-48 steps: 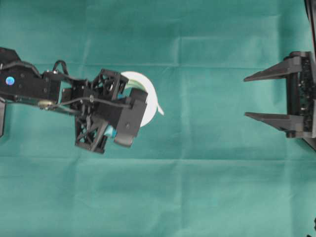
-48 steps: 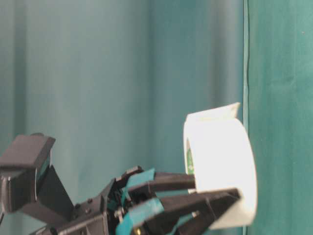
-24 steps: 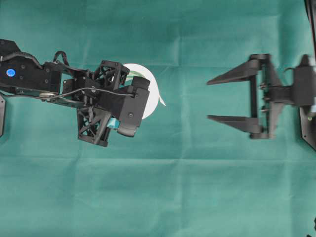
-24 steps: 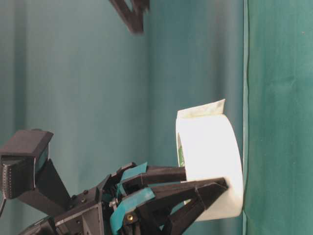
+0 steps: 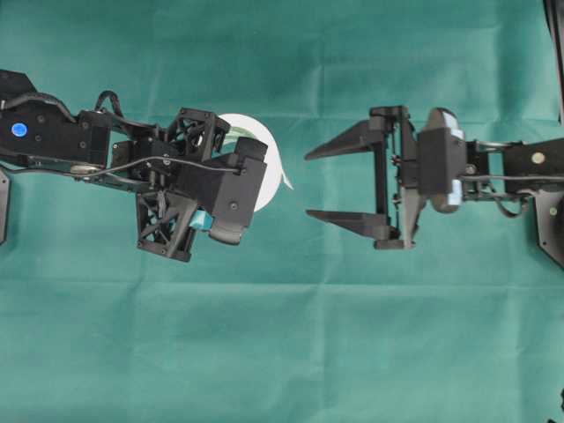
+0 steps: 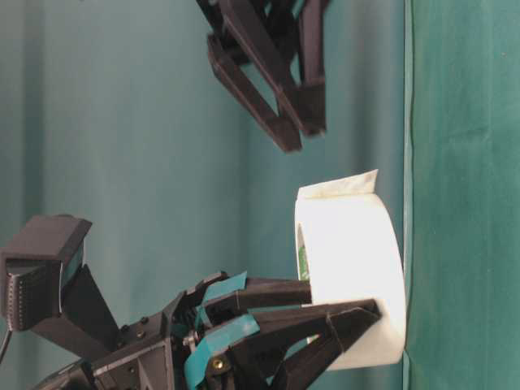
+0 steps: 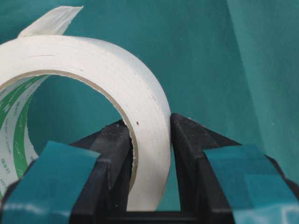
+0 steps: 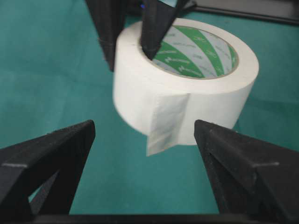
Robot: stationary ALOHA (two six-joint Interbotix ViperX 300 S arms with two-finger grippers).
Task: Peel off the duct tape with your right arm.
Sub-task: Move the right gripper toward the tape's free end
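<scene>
Duct tape sits above the green worktop, its wall pinched between the fingers of the left end effector, one inside the striped core. Right end effector spread wide, near the roll, not touching. Loose tab faces it. Roll looks light but stiff; tab thin, floppy, likely sticky. Best hold: the tab's free end, nipped flat.

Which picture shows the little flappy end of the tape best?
The right wrist view: the loose end tab faces the camera, hanging off the duct tape between the open right gripper's fingers. The table-level and left wrist views show it edge-on; overhead, only a sliver pokes out.
</scene>
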